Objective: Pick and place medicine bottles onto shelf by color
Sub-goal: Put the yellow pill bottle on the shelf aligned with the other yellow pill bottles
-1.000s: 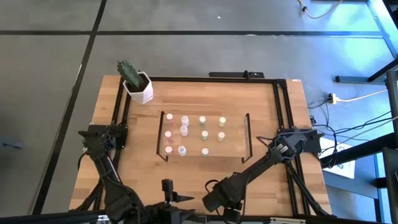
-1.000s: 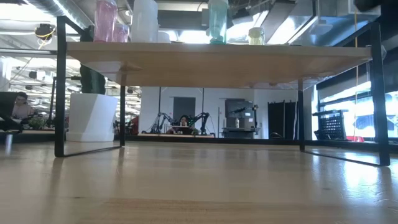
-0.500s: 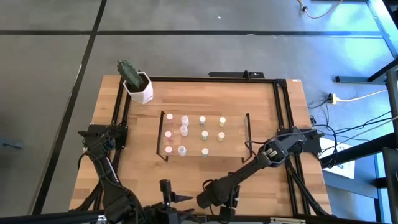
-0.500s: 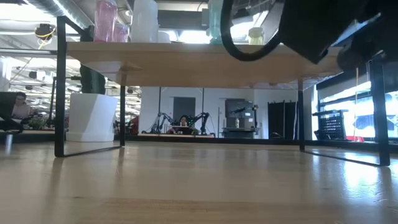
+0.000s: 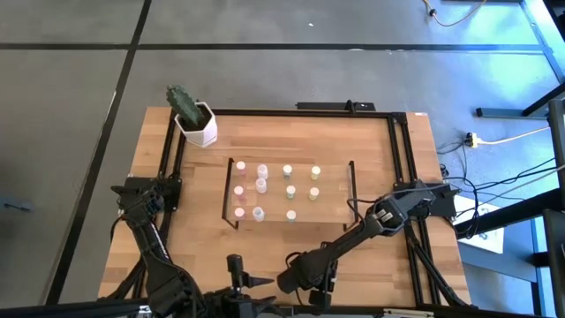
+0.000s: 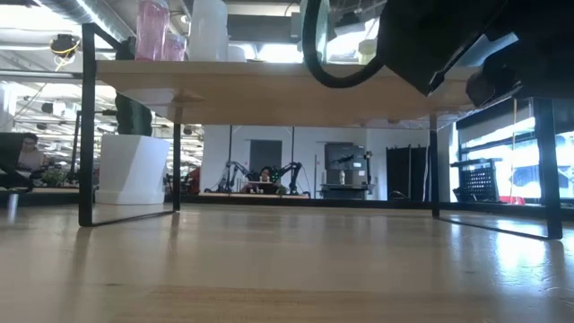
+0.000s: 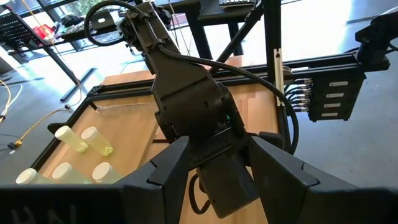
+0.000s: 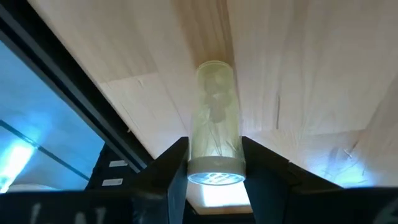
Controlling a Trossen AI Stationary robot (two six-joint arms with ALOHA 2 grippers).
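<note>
The shelf (image 5: 335,199) stands mid-table with several tiny bottles (image 5: 261,185) upright on its board in columns: pink, white, pale green and yellow. My right gripper (image 5: 298,281) is near the table's front edge, in front of the shelf, shut on a pale yellow bottle (image 8: 214,112). In the low view the right arm (image 6: 448,36) shows dark at the top, well above the table. My left gripper (image 7: 217,146) is open and empty at the front edge, just left of the right gripper and facing it. My right gripper pinches the yellow bottle between its two fingers (image 8: 171,163), on its two sides near the end with the pale ring (image 8: 214,169). The bottle lies along the fingers and sticks out past their tips. It stands on the wooden table.
A white hexagonal pot with a cactus (image 5: 196,124) stands at the table's far left corner. A black frame (image 5: 393,159) runs along the table's sides and far edge. Bare wood (image 5: 291,243) lies between the shelf and the front edge.
My right gripper has come down at the table's front edge, still holding the yellow bottle. In the low view the arm has come in at the top right and moved further left.
</note>
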